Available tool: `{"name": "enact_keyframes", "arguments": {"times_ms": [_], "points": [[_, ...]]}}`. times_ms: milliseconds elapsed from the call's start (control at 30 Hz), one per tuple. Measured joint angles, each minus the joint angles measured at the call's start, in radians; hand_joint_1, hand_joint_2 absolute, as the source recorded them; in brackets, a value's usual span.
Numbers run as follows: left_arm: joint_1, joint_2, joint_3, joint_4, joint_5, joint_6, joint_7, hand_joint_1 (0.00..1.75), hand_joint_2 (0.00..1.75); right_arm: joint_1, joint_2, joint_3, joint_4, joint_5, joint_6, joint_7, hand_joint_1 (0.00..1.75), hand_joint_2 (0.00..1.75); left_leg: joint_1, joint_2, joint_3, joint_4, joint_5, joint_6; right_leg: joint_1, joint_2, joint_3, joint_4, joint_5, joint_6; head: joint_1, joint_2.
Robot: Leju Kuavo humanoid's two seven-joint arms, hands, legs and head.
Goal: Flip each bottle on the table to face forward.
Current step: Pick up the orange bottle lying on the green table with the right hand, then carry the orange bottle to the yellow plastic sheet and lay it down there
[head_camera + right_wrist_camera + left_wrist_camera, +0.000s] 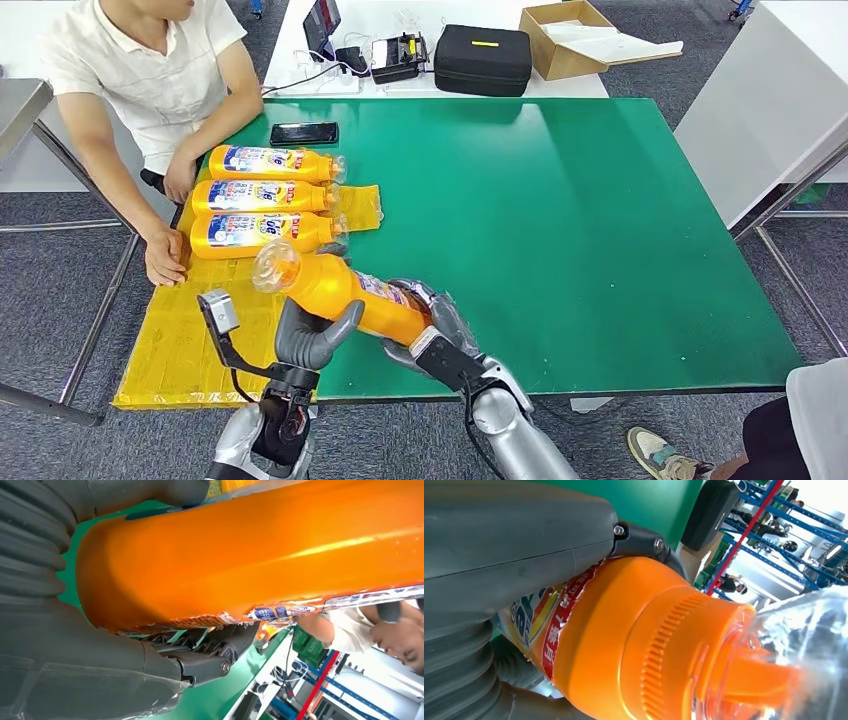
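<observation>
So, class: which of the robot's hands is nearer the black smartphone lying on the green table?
Left. The left hand grips the raised orange bottle below the black smartphone, on its side of the table; the right hand holds the bottle's base further right.

Bright even light, sheen on table (560,200)

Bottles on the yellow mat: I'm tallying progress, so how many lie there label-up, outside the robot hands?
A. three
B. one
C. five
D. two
A: three bottles lie side by side on the yellow mat, labels up; a fourth bottle is held by both robot hands.
</observation>
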Motion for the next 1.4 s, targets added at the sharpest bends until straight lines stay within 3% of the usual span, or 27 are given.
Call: {"name": "enact_keyframes", "arguments": {"times_ms": [167,333,667,700,800,833,900,1000,1100,1233,1400], "points": [[-0.002,0.000,-0.001,0.010,0.001,0.000,-0.003,1.75,1.75,0.000,0.000,0.000,0.008,-0.002,0.000,-0.002,1.73,1.75,0.000,0.000,0.000,0.000,0.000,0.000,0.000,0.000,0.000,0.000,0.000,0.000,0.000,0.000],[-0.006,0.000,-0.003,0.020,-0.001,0.000,-0.016,1.75,1.75,0.000,0.000,0.000,0.010,-0.011,-0.001,-0.008,1.45,1.75,0.000,0.000,0.000,0.000,0.000,0.000,0.000,0.000,0.000,0.000,0.000,0.000,0.000,0.000],[-0.010,0.000,-0.016,0.022,-0.035,0.006,-0.034,1.75,1.75,0.000,0.000,0.000,0.010,-0.020,-0.003,-0.009,1.41,1.75,0.000,0.000,0.000,0.000,0.000,0.000,0.000,0.000,0.000,0.000,0.000,0.000,0.000,0.000],[-0.010,0.000,-0.016,0.022,-0.036,0.006,-0.034,1.75,1.75,0.000,0.000,0.000,0.010,-0.020,-0.003,-0.009,1.16,1.75,0.000,0.000,0.000,0.000,0.000,0.000,0.000,0.000,0.000,0.000,0.000,0.000,0.000,0.000],[-0.010,0.000,-0.016,0.022,-0.044,0.010,-0.036,1.75,1.75,0.001,0.000,0.000,0.010,-0.020,-0.004,-0.009,0.10,1.75,0.000,0.000,0.000,0.000,0.000,0.000,0.000,0.000,0.000,0.000,0.000,0.000,0.000,0.000],[-0.011,0.000,-0.018,0.022,-0.057,0.018,-0.039,1.75,1.75,0.001,0.001,0.000,0.010,-0.020,-0.005,-0.008,0.00,1.75,0.000,0.000,0.000,0.000,0.000,0.000,0.000,0.000,0.000,0.000,0.000,0.000,0.000,0.000],[-0.012,0.000,-0.024,0.021,-0.118,0.051,-0.050,1.75,1.75,0.002,0.002,0.000,0.010,0.000,-0.027,-0.003,0.00,1.75,0.000,0.000,0.000,0.000,0.000,0.000,0.000,0.000,0.000,0.000,0.000,0.000,0.000,0.000],[-0.011,0.002,-0.035,0.004,-0.323,0.136,-0.073,1.75,1.75,0.017,0.001,-0.002,-0.003,0.096,-0.132,0.007,0.00,1.75,0.000,0.000,0.000,0.000,0.000,0.000,0.000,0.000,0.000,0.000,0.000,0.000,0.000,0.000],[0.001,0.006,-0.035,-0.055,-0.565,0.187,-0.095,1.75,1.75,0.050,-0.010,-0.017,-0.041,0.273,-0.291,0.044,0.00,1.75,0.000,0.000,0.000,0.000,0.000,0.000,0.000,0.000,0.000,0.000,0.000,0.000,0.000,0.000],[0.023,0.012,-0.027,-0.160,-0.764,0.213,-0.110,1.75,1.75,0.091,-0.042,-0.053,-0.088,0.519,-0.513,0.063,0.00,1.75,0.000,0.000,-0.001,0.000,0.000,0.000,0.000,0.000,-0.001,0.000,0.000,0.000,0.000,0.000],[0.025,0.018,0.003,-0.255,-0.964,0.256,-0.092,1.75,1.75,0.112,-0.062,-0.139,-0.138,0.554,-0.580,0.066,0.00,1.75,0.000,0.000,-0.001,0.000,0.000,0.000,0.000,0.000,-0.001,0.000,0.000,0.000,0.000,0.000]]}}
